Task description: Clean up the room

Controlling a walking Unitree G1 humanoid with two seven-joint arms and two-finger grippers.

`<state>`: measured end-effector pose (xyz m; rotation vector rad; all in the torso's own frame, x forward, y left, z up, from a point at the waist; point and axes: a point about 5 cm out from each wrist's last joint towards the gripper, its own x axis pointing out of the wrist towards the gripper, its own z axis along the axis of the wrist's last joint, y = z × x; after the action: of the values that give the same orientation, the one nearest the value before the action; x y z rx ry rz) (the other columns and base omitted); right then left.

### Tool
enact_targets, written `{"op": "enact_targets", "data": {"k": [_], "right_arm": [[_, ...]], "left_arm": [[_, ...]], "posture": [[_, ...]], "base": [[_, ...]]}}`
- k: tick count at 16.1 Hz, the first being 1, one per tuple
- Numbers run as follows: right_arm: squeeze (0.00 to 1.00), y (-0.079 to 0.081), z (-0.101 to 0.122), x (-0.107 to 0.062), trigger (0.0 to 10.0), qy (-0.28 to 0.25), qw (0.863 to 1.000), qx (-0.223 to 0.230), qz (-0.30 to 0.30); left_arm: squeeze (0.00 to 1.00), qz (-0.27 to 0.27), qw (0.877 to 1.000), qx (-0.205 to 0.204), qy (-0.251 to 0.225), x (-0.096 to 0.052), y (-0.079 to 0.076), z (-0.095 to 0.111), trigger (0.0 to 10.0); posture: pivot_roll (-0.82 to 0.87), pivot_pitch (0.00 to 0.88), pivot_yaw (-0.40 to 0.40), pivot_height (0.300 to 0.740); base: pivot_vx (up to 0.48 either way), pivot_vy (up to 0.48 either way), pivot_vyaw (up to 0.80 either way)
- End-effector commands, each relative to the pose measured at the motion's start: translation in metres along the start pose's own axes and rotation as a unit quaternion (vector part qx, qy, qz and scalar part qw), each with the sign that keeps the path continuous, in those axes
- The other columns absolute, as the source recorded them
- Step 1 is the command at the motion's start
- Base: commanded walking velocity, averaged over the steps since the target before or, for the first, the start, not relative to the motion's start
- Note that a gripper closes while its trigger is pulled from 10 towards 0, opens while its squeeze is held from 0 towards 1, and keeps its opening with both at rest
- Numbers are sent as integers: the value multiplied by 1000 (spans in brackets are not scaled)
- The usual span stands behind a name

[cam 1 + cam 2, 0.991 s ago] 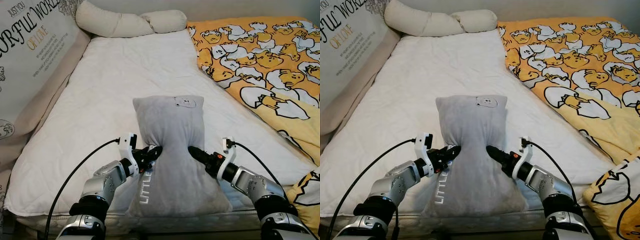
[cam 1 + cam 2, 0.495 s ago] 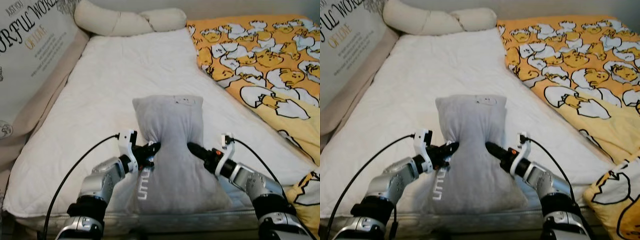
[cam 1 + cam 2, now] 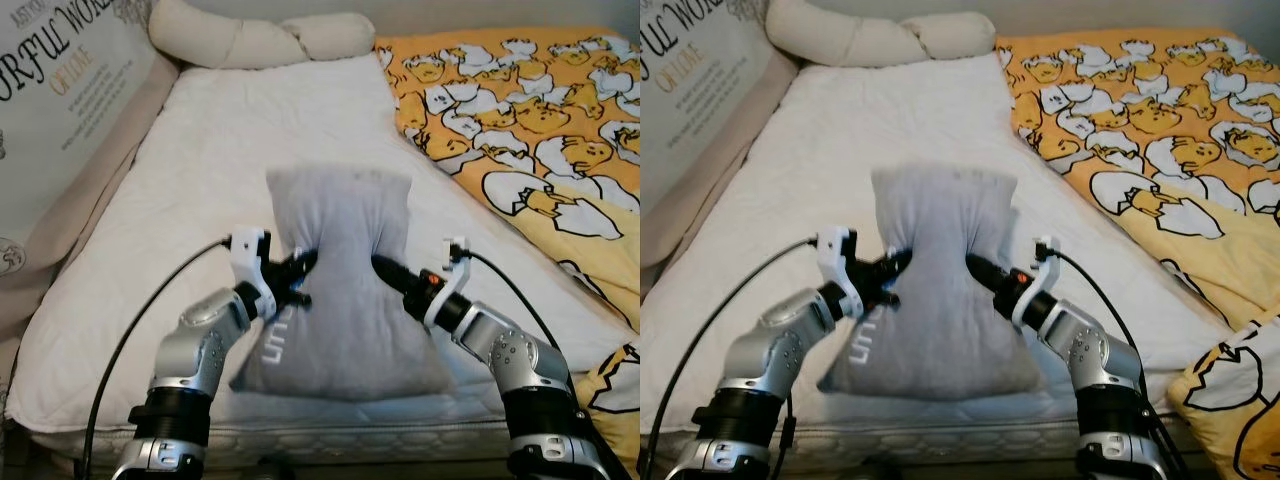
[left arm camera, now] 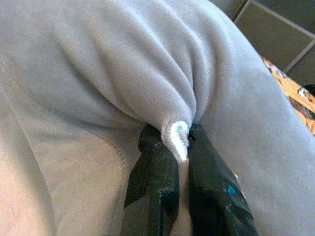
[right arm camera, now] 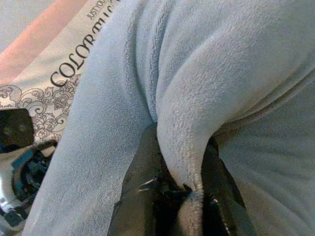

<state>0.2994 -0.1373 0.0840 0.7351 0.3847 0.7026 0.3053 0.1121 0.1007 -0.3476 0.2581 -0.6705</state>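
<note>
Left eye view: the gray pillow [image 3: 335, 290] is standing up off the white mattress [image 3: 200, 180], near the bed's front edge, pinched in at its middle. Its long side is running from 6 o'clock up to 12 o'clock, with its bottom still sitting on the mattress and its top leaning a little toward the far end of the bed.

The left gripper [image 3: 297, 270] is squeezing the pillow's side at 9 o'clock, and the right gripper [image 3: 385, 270] is squeezing the other side at 3 o'clock. Both are sitting about the same height — neither arm is nearer. In the wrist views each pair of black fingers [image 4: 150, 169] is clamping a fold of the soft gray cloth [image 5: 189, 147].

I think the pillow belongs up at 12 o'clock, where the long cream knotted cushion [image 3: 250, 40] is lying at the head of the bed — so it needs to go straight forward.

At 2 o'clock a yellow blanket [image 3: 520, 120] with cartoon eggs is lying bunched up. At 10 o'clock a big cushion with printed words [image 3: 60, 90] is leaning along the bed's side.
</note>
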Motion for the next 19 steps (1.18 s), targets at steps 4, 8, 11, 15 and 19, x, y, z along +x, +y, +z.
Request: {"op": "enact_targets", "data": {"k": [4,8,11,15,19], "right_arm": [[0,28,9,13,0,-5,999,-24,34],[0,35,19,12,0,-28,998,-48,15],[0,38,28,7,1608,-59,993,-100,-25],[0,39,18,-4,10000,-45,969,-214,-113],[0,42,10,-11,10000,-69,966,-217,-125]], "left_arm": [[0,-7,999,28,-21,-1,-18,16,0],[0,21,998,58,-15,-17,-17,18,0],[0,90,989,120,-17,-18,-12,21,10000],[0,145,976,157,-42,-28,-11,28,10000],[0,143,974,172,-45,-26,-17,31,10000]], "posture": [[-9,0,73,740],[-6,0,68,740],[-6,0,63,740],[-10,0,74,740],[-4,0,79,740]], "base": [[0,0,0],[0,0,0],[0,0,0],[0,0,0],[0,0,0]]}}
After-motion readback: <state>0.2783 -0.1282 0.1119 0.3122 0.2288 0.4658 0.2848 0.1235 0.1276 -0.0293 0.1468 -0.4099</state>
